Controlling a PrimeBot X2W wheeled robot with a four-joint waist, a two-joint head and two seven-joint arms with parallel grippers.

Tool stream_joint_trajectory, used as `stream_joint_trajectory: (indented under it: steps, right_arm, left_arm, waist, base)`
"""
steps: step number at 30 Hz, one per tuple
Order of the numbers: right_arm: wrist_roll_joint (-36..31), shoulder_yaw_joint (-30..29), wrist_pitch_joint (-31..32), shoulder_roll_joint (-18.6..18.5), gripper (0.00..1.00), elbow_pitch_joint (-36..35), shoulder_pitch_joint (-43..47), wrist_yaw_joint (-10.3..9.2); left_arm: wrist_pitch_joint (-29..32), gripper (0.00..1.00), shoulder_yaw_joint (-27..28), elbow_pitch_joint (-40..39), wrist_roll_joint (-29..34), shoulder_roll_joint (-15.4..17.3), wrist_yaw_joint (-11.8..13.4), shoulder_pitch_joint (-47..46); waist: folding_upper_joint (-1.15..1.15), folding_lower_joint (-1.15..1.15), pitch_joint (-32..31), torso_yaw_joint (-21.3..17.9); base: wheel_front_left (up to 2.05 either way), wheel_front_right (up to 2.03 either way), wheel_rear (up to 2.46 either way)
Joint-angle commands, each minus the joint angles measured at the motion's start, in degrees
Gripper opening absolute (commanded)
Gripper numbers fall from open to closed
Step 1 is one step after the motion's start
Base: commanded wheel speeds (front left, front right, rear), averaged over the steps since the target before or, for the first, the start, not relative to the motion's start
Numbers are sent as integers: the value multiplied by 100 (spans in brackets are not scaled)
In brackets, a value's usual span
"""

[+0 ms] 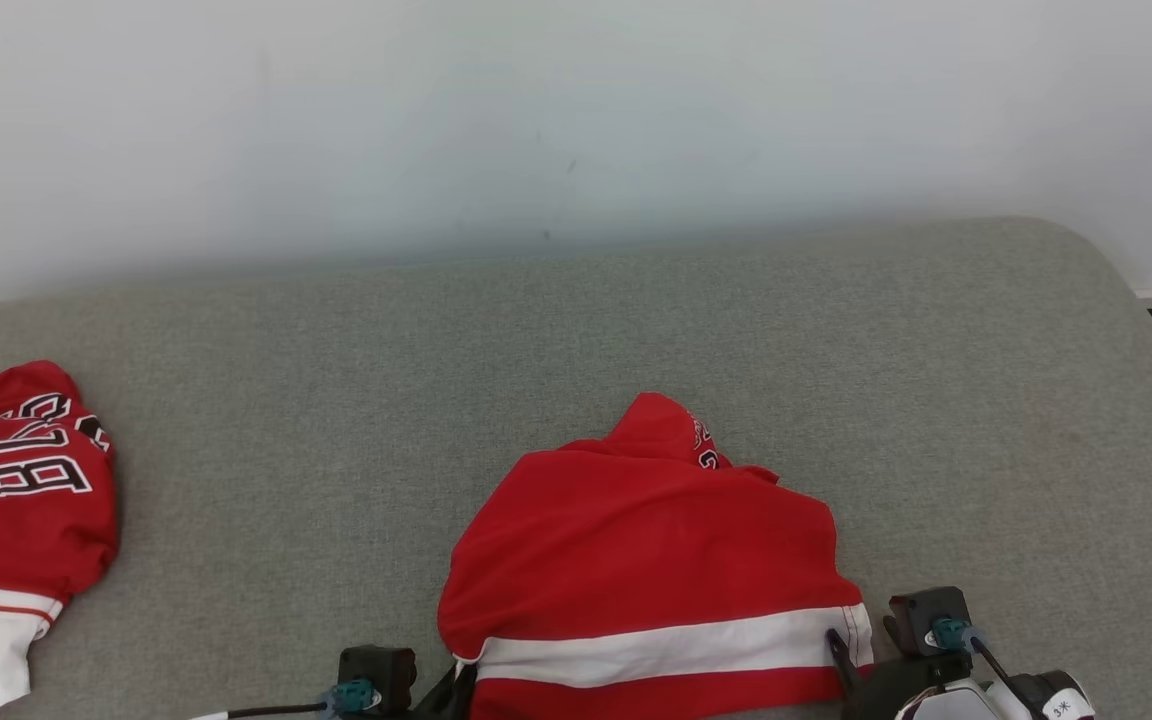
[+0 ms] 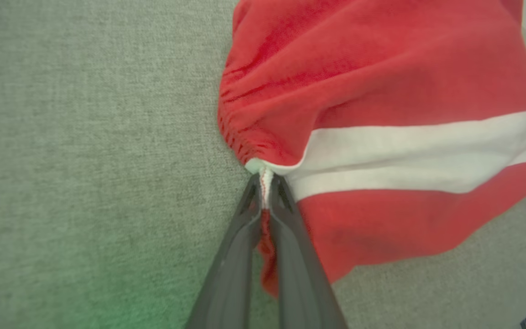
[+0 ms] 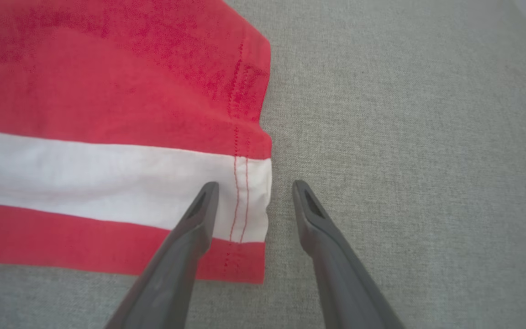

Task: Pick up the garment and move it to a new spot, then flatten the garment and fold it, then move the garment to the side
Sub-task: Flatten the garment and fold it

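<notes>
Nearest the robot, the left claw point(image 2: 266, 180) is pinched shut on the near left corner of the garment point(image 1: 646, 540). A gathered tuft of its white band point(image 2: 418, 151) is caught between the fingers, and the red cloth puckers toward that point. At the near right corner, the right claw point(image 3: 256, 187) stands open astride the stitched side seam point(image 3: 240, 201). One finger rests over the white band and the other over the bare worktop point(image 1: 336, 350) just beside the edge. It is probably placed to close on that corner, so that both hem corners can be carried together and the cloth hangs evenly when lifted.

The garment lies crumpled at the near middle of the worktop, with the hem toward the robot. Its bunched far end shows a scrap of lettering, so flattening and folding are not yet done. Well apart at the left edge sits a second red garment point(image 1: 16, 500) with black and white lettering. Beyond everything rises a pale wall point(image 1: 576, 120).
</notes>
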Motion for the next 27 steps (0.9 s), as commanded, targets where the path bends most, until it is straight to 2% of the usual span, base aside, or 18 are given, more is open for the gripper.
stream_joint_trajectory:
  steps: [1, 2, 7, 8, 9, 10, 11, 12, 19, 22, 27]
  right_arm:
    - [-23, 4, 102, -5, 81, 29, -62, 6]
    - [-16, -20, 167, -5, 75, 42, -72, 6]
    - [0, -10, 302, -4, 72, 132, -99, 6]
    - [37, -2, 316, -5, 63, 166, -112, 6]
    - [51, 0, 315, -6, 50, 189, -134, 6]
    - [60, 1, 310, -7, 32, 206, -160, 6]
    - [59, 3, 304, -7, 6, 221, -174, 6]
    - [58, 7, 302, -9, 0, 237, -178, 6]
    - [355, 38, 96, -6, 0, -186, -2, 6]
    - [607, 2, 31, -7, 0, -806, 148, 6]
    - [1237, -28, 232, -106, 0, -2221, 351, 6]
  left_arm:
    - [-8, 0, -44, 85, 58, -49, -15, -50]
    - [-31, 0, -46, 111, 56, -58, -30, -69]
    - [-74, 0, -52, 202, 54, -78, -54, -143]
    - [-90, 0, -54, 223, 54, -85, -64, -165]
    - [-102, 0, -57, 240, 56, -92, -73, -185]
    - [-127, 0, -59, 255, 58, -102, -78, -203]
    - [-143, 0, -61, 265, 59, -105, -82, -210]
    - [-164, 0, -66, 279, 61, -107, -91, -214]
    - [-704, 0, 153, -33, -93, -123, -134, -201]
    - [-955, 0, 388, -565, -291, -65, -210, -96]
    - [-1092, 0, 826, -1828, -541, 166, -147, 58]
  waist:
    - [0, 0, 32, 53]
    - [0, 0, 38, 64]
    - [0, 0, 70, 91]
    - [0, 0, 81, 97]
    - [0, 0, 91, 103]
    - [0, 0, 100, 109]
    - [0, 0, 109, 115]
    - [0, 0, 115, 121]
    - [0, 0, 23, 147]
    - [0, 0, -58, 143]
    - [0, 0, -120, 101]
  base:
    - [0, 0, 0]
    - [0, 0, 0]
    - [0, 0, 0]
    - [0, 0, 0]
    - [0, 0, 0]
    - [0, 0, 0]
    - [0, 0, 0]
    - [0, 0, 0]
    - [0, 0, 0]
    - [0, 0, 0]
    - [0, 0, 0]
